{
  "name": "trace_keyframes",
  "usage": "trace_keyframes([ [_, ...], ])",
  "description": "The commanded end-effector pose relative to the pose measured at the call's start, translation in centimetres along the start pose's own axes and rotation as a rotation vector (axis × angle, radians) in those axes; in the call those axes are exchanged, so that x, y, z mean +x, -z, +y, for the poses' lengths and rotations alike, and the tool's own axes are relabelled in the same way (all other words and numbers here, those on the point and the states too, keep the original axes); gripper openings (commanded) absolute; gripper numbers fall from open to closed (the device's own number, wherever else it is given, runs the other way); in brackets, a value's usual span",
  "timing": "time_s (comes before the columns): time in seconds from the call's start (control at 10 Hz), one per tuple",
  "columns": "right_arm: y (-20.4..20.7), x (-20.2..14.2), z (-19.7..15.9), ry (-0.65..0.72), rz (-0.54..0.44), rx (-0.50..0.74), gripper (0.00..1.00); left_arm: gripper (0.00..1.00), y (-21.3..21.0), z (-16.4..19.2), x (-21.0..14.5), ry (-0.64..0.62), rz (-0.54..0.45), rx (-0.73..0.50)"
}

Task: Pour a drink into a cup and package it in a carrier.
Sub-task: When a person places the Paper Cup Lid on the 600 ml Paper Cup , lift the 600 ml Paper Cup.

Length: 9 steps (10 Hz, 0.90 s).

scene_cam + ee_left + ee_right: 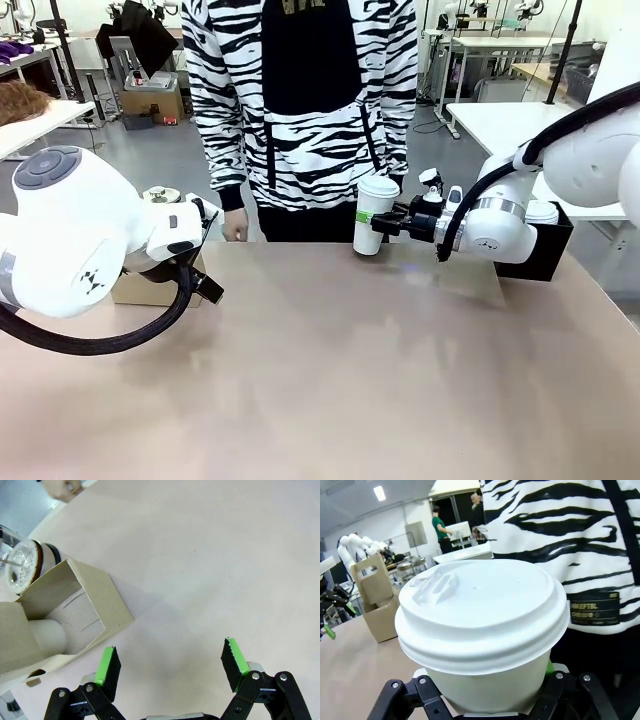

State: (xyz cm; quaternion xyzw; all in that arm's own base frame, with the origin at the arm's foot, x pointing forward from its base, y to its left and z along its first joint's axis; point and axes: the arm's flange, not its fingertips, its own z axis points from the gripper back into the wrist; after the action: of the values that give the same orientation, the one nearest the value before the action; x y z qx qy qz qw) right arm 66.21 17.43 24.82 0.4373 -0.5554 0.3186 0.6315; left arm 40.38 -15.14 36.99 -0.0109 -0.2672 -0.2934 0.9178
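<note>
Your right pincer (384,222) is clamped on the cup (375,205), gripping its side wall below the lid (480,610) and holding it upright just in front of the person (300,100). You cannot tell whether its base touches the table (330,370). The lid is on, so you can judge the pour as done, though the drink itself is hidden inside the paper wall.

Your left pincer (172,662) stands wide apart and holds nothing, hovering over bare table with the carrier (70,605) just beside one of its fingers (107,662). The compartment nearest that finger looks free. Something white and rounded sits in the next one, and you cannot tell what it is. The pitcher (22,565) stands just beyond the carrier, on the side away from the left pincer.

What is left is the packaging. The carrier lies well apart from the right pincer, so the cup has to cross the table and be lowered into the free hole without tilting
</note>
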Motion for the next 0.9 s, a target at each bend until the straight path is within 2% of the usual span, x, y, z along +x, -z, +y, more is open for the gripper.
trace_keyframes([
  [0.0, 0.3, 0.5, 0.1, 0.001, -0.004, -0.001, 0.80, 1.00, 0.0, 0.0, 0.0, 0.000, -0.002, -0.002],
  [0.6, 0.0, 0.0, 0.0, 0.000, 0.000, 0.000, 0.80, 1.00, 0.0, 0.0, 0.0, 0.000, -0.002, -0.002],
  [0.8, -0.2, 5.6, 2.3, -0.017, 0.028, -0.012, 0.80, 1.00, 0.0, 0.0, 0.0, 0.000, -0.002, -0.002],
])
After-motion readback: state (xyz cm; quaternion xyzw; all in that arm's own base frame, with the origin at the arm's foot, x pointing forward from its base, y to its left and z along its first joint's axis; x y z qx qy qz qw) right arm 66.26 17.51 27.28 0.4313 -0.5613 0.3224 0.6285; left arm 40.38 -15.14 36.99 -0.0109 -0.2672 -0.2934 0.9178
